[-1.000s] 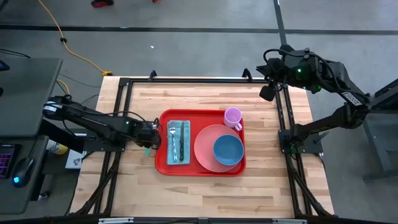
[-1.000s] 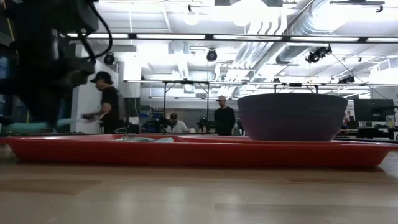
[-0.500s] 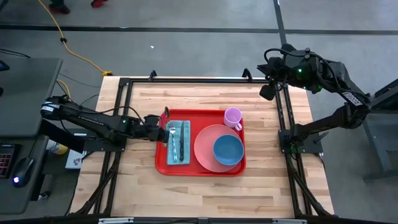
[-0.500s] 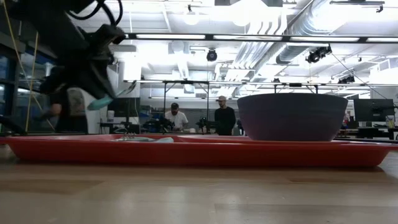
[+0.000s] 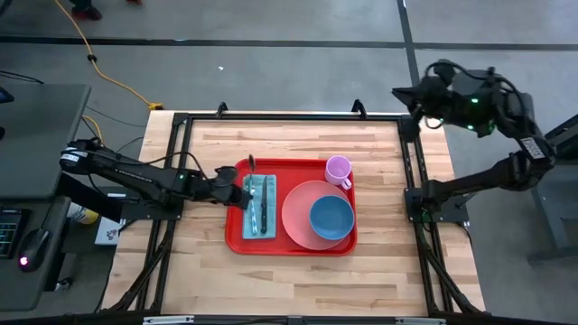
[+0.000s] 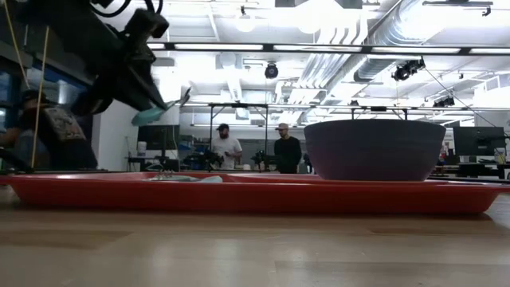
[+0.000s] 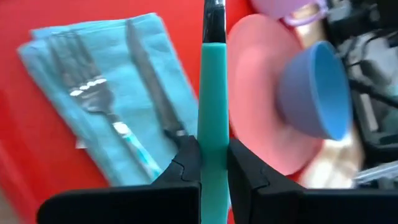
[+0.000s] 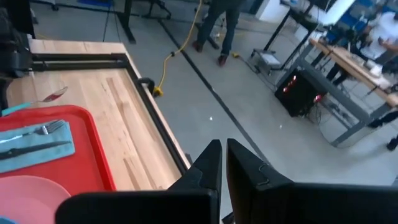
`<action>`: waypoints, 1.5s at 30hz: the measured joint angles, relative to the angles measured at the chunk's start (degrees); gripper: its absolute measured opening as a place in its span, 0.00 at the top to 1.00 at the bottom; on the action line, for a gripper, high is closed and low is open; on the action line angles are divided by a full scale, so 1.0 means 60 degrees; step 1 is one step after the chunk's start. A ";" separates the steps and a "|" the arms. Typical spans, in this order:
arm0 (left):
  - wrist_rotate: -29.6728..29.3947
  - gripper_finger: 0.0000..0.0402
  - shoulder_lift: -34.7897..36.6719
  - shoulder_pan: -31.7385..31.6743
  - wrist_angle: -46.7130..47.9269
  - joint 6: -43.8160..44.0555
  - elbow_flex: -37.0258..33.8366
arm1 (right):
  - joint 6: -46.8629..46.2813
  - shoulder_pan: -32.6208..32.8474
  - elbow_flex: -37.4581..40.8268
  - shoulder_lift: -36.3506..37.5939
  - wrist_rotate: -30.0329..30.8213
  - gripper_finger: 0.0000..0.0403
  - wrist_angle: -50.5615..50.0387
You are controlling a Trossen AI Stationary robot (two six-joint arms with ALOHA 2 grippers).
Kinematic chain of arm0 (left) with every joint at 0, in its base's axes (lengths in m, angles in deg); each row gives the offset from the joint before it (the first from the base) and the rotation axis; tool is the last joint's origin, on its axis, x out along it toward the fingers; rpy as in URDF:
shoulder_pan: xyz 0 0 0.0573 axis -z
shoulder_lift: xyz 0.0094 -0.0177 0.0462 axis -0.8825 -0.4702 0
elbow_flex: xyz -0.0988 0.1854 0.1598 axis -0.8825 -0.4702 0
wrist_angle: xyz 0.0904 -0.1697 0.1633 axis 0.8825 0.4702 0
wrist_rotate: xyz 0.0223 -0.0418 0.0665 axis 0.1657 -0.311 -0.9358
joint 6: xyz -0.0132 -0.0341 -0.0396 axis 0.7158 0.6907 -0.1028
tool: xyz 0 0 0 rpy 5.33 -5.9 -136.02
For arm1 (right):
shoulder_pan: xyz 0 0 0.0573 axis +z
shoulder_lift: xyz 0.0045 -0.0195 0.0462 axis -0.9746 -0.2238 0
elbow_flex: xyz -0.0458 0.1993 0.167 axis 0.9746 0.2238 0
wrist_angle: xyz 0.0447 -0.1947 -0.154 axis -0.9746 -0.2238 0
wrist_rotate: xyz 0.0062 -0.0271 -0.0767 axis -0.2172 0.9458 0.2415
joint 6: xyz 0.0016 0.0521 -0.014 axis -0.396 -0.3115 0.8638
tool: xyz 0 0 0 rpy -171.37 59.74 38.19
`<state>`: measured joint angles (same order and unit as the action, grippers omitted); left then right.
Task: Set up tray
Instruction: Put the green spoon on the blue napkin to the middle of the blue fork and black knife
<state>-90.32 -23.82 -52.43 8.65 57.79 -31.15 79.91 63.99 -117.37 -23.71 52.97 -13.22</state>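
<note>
The left gripper (image 5: 237, 183) hangs over the left edge of the tray (image 5: 237, 236), its fingers (image 7: 186, 163) pinching the teal handle of a spoon (image 7: 213, 118). The spoon is lifted clear of the tray, its bowl end raised toward the far edge of the surface (image 5: 388, 271).

The tray is a large red rectangle with rounded corners and a raised rim. It sits near the middle of the surface, its long axis running left to right, parallel to the near edge.

On the tray's left part lies a folded teal napkin (image 5: 257, 212) carrying a fork (image 7: 93, 93) and a knife (image 7: 152, 99). To the right sits a round pink plate (image 5: 298, 217) with a blue bowl (image 5: 331, 218) on it, and a small pink mug (image 5: 338, 169) stands in the tray's far right corner.

In the low view the tray's rim hides the plate and most of the napkin.

The right gripper (image 5: 404, 93) hovers beyond the far right corner of the surface, fingers pressed together, holding nothing.
</note>
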 joint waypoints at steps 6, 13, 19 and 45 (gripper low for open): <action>-0.0039 0.85 0.0000 0.0004 -0.0918 0.0965 0.0107 | 0.0868 0.0000 0.0000 0.0687 -0.0154 1.00 -0.0222; -0.0039 0.85 -0.0003 0.0004 0.2183 0.1036 0.2639 | 0.1575 0.0000 0.0000 0.1442 -0.0432 1.00 -0.1124; 0.0082 0.85 -0.0669 0.0004 0.7378 0.1372 0.6036 | 0.1864 0.0000 0.0000 0.1992 -0.1484 1.00 -0.1236; 0.1010 0.85 -0.6649 -0.0022 0.8221 0.3249 0.8455 | 0.2206 0.0000 -0.0004 0.2253 -0.2206 1.00 -0.1316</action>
<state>-84.26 -63.71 -52.56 57.97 77.29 19.58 93.14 63.99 -117.39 -10.19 39.74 -21.12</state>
